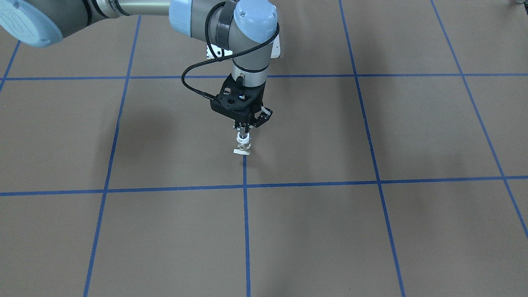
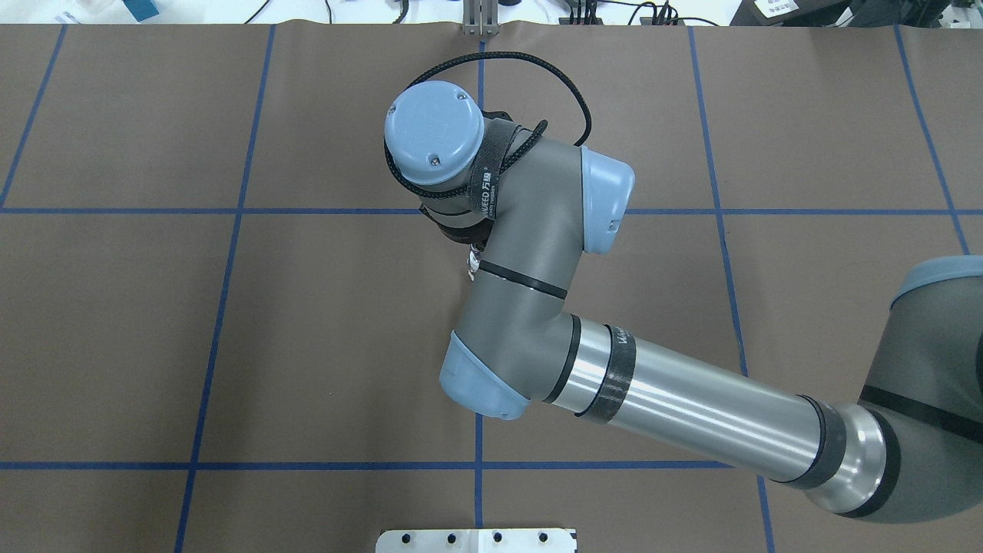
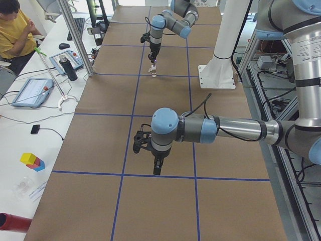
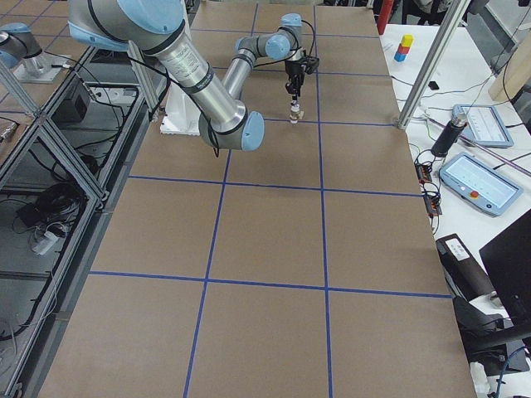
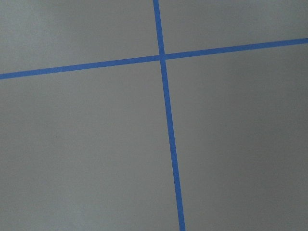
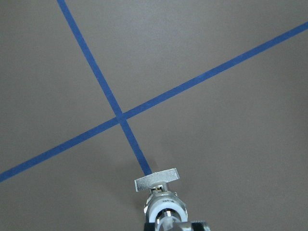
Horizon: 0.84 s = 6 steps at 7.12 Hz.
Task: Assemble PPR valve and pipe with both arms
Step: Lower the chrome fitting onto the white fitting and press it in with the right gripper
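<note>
The right pincer (image 1: pixel 243 134) is clamped on a small white valve (image 1: pixel 243 146), hiding its top, and I cannot tell if the left pincer (image 3: pixel 157 170) is apart or together.

Open surface (image 1: pixel 371 231) on every side of the valve (image 1: pixel 243 145); obstacles: right arm (image 2: pixel 530 253) directly above, pedestal (image 3: pixel 216 70) toward the robot.

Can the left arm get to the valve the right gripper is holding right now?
Probably yes. The valve sticks out below the right gripper, its lower end uncovered, and the table between it and the far-off left gripper shows nothing in the way.
</note>
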### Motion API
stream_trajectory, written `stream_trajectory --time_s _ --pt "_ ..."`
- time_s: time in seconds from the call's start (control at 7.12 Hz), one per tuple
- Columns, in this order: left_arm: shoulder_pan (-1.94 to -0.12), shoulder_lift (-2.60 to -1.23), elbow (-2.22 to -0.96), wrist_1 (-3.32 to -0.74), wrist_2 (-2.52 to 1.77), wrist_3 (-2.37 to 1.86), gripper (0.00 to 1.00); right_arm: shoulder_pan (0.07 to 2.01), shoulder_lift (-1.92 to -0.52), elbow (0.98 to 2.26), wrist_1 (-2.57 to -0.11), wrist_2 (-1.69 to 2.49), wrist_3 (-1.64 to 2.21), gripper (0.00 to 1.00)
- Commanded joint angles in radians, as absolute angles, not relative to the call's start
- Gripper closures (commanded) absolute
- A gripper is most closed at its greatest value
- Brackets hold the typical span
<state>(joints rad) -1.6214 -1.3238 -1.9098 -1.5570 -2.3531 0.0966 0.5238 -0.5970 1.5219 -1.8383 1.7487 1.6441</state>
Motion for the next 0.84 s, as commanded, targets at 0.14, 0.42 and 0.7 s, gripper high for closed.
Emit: stream_trajectory --time_s 0.14,0.42,0.7 --pt "-1.621 -1.324 -1.910 -1.557 -2.353 0.097 0.00 0.522 -0.604 1.522 -1.838 1.749 1.625 0.75" --pt "-1.621 -1.324 -1.910 -1.557 -2.353 0.097 0.00 0.522 -0.617 1.516 -1.818 1.743 1.600 0.08" --pt "-1.621 -1.324 -1.910 -1.555 -2.353 0.097 0.00 0.522 -0.614 1.517 -1.816 1.743 1.580 0.01"
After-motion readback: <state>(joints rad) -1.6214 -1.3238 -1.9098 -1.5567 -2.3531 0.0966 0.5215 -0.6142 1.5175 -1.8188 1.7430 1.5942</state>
